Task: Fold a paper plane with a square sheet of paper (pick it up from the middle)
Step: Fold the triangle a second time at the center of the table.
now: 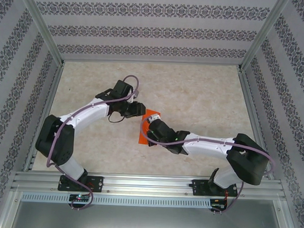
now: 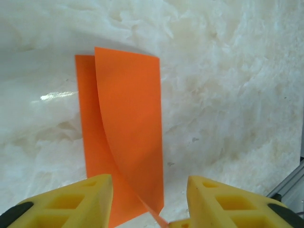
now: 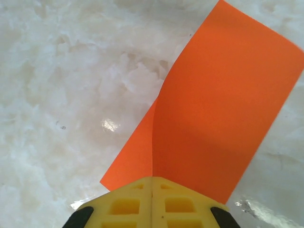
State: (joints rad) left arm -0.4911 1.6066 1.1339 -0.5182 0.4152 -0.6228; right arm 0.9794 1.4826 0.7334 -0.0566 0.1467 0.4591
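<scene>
My right gripper (image 3: 152, 183) is pinching the doubled-over square sheet of paper (image 3: 223, 104) that sticks out ahead of it. My left gripper (image 2: 149, 190) is part open above it. One sideways tug and I reckon the layers slip, wrecking the crease.

My left arm (image 1: 89, 115) and my right arm (image 1: 206, 142) wear white curved shells, and the big joints between them are black. A thin mauve cable (image 1: 138, 85) runs along each arm and makes loose loops at the wrist and near the base. Each base (image 1: 81, 182) is a black block fixed on a silver rail (image 1: 149, 183). The fingers (image 2: 71, 202) of my left claw (image 2: 149, 190) are bright yellow plastic with square hollow pockets, and dark grey pads (image 2: 14, 211) sit at the outer corners. My right claw (image 3: 152, 183) looks the same.
</scene>
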